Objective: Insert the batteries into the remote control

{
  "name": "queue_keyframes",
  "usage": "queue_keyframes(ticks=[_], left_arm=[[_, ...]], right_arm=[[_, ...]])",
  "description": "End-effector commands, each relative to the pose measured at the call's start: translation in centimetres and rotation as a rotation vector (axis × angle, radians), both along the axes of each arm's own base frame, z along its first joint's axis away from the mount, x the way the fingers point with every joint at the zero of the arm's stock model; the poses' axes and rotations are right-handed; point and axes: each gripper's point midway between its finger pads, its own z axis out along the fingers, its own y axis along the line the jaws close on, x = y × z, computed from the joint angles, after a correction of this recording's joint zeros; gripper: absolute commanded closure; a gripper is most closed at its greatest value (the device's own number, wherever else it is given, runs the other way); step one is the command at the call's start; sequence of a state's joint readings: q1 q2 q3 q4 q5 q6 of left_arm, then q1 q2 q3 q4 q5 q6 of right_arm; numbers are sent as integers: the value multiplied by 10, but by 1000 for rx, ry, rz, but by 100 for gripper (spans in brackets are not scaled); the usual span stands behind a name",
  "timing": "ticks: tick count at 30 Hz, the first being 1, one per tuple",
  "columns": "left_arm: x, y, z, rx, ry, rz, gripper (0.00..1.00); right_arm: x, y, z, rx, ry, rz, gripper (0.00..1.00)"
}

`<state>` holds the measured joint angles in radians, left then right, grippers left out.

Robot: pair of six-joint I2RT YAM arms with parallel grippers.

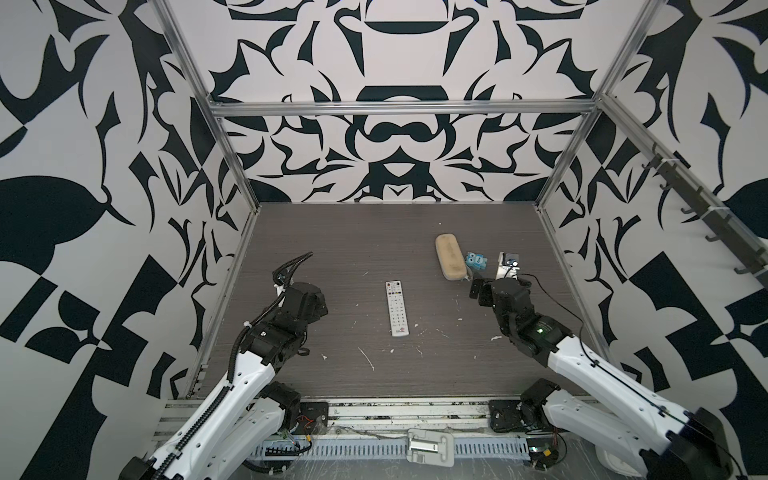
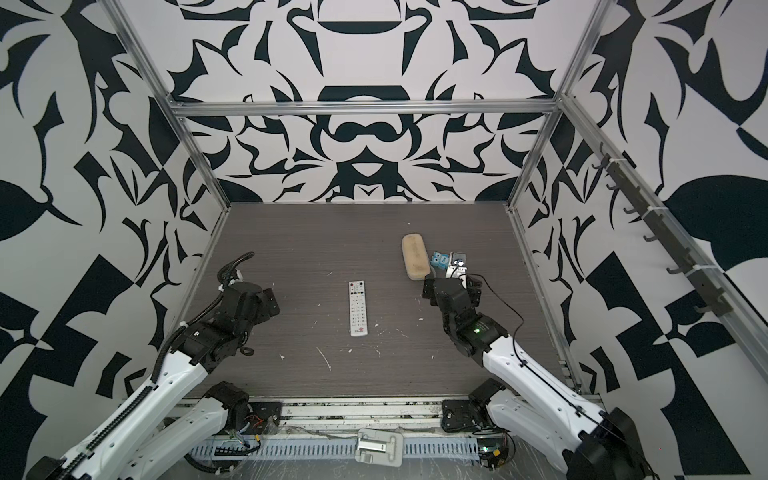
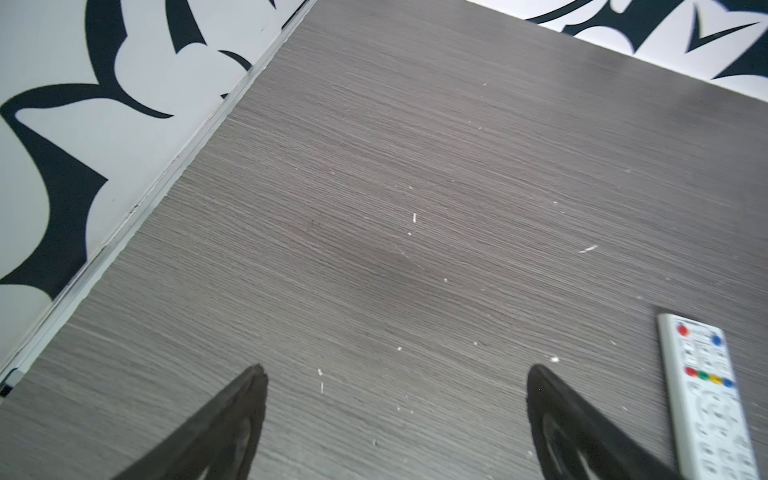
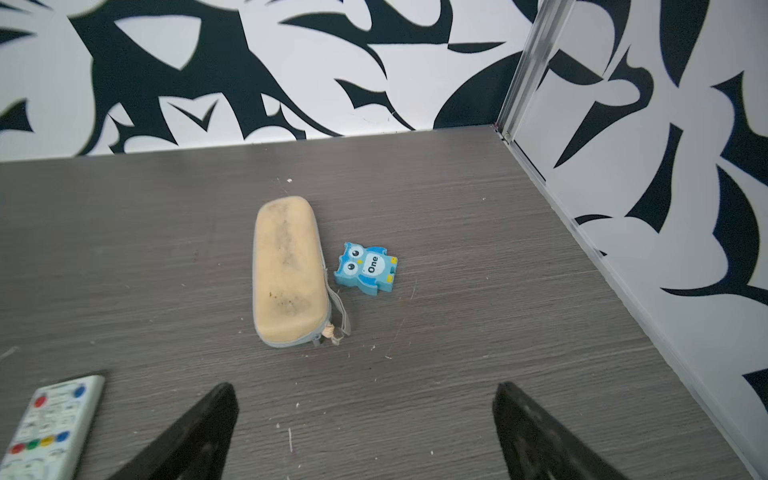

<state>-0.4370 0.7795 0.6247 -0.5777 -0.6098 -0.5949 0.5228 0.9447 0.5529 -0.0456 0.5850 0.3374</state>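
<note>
White remote control [image 1: 398, 307], buttons up, lying on grey woodgrain table [image 1: 332, 249]; left gripper [image 3: 397, 370] and right gripper [image 4: 365, 386] either side, clear of it, jaws spread wide, empty.

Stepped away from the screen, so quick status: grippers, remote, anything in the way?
Left gripper open, empty. Right gripper open, empty, facing beige case and blue owl. Remote control face up mid-table; batteries not in sight. Nothing on or against it.
</note>
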Motion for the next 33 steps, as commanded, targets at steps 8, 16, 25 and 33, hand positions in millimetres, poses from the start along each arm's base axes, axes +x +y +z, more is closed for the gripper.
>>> queue_keyframes(ticks=[8, 16, 25, 33], left_arm=[[32, 54, -8, 110, 13, 148, 1], [47, 89, -17, 208, -105, 196, 1], [60, 89, -37, 210, -140, 177, 1], [91, 83, -36, 180, -280, 126, 1]], right_arm=[[56, -32, -26, -46, -39, -69, 0], [75, -65, -40, -139, 41, -98, 0], [65, -82, -66, -158, 66, -117, 0], [81, -84, -80, -173, 37, -88, 0]])
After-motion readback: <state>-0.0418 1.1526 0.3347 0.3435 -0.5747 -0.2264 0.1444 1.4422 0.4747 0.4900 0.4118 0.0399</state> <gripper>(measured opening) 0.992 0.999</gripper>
